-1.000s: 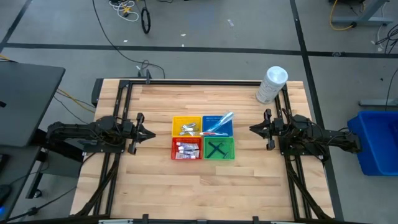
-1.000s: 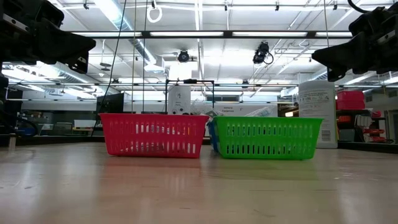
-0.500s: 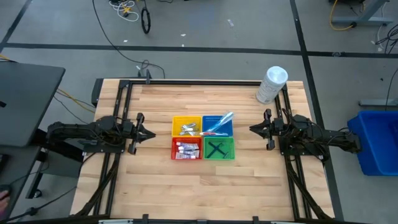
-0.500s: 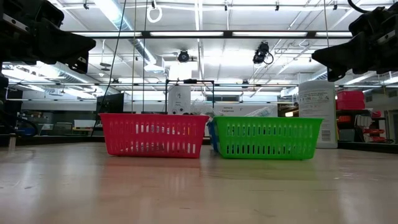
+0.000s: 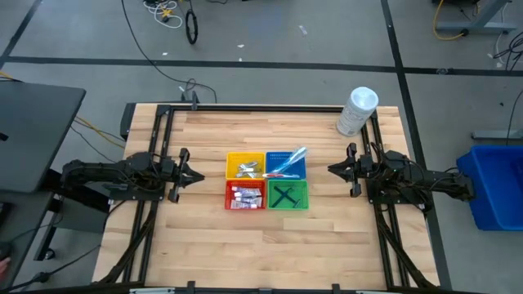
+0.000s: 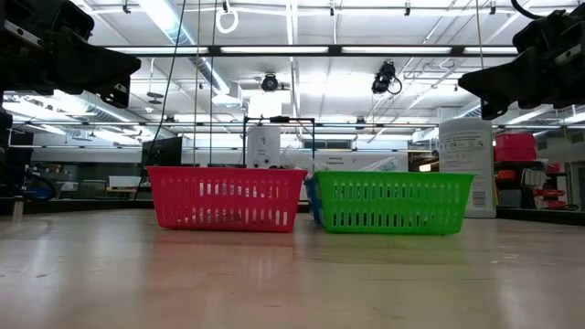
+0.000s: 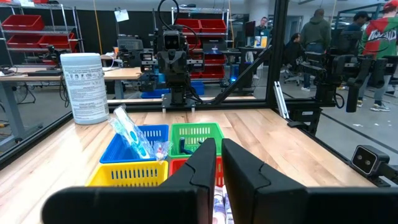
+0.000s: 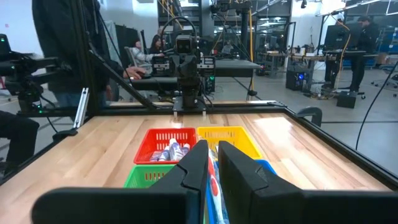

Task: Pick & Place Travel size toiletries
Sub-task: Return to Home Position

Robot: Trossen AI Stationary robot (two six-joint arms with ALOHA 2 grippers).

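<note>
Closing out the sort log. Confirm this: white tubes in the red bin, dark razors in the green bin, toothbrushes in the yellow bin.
One thing is wrong. The toothbrushes lie in the blue bin, not the yellow bin, as the high view shows. The white tubes are in the red bin and the dark razors in the green bin.

White canister (image 5: 357, 112) standing at table (image 5: 212, 237) corner.

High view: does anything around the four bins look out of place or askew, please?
Only the toothbrushes in the blue bin: they lean tilted and poke over its rim. Left gripper and right gripper wait either side of the bins.
</note>
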